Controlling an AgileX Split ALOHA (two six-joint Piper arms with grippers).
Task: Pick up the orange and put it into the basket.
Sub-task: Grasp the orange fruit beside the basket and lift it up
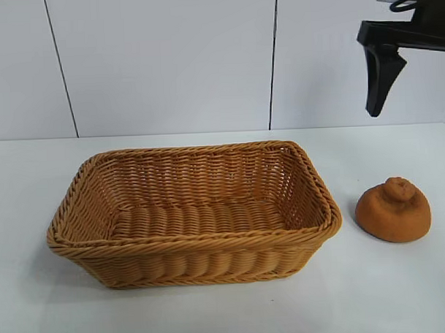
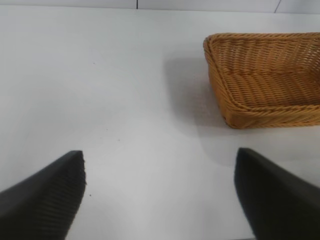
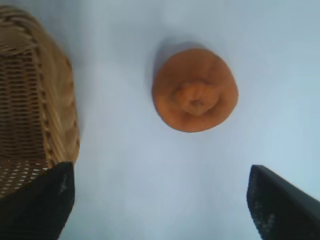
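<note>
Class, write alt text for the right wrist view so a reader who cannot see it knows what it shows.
Seen from directly above, the orange sits on the white table, apart from the wicker basket whose rim shows at one edge. The right gripper hangs open above them, its two black fingertips holding nothing.

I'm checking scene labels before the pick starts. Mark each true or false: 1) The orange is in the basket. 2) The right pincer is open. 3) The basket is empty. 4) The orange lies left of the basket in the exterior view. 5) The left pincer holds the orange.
1) False: the orange sits on the table, beside the basket.
2) True: the right pincer is open, above the orange.
3) True.
4) False: it lies to the right.
5) False: the left pincer is open and empty.
</note>
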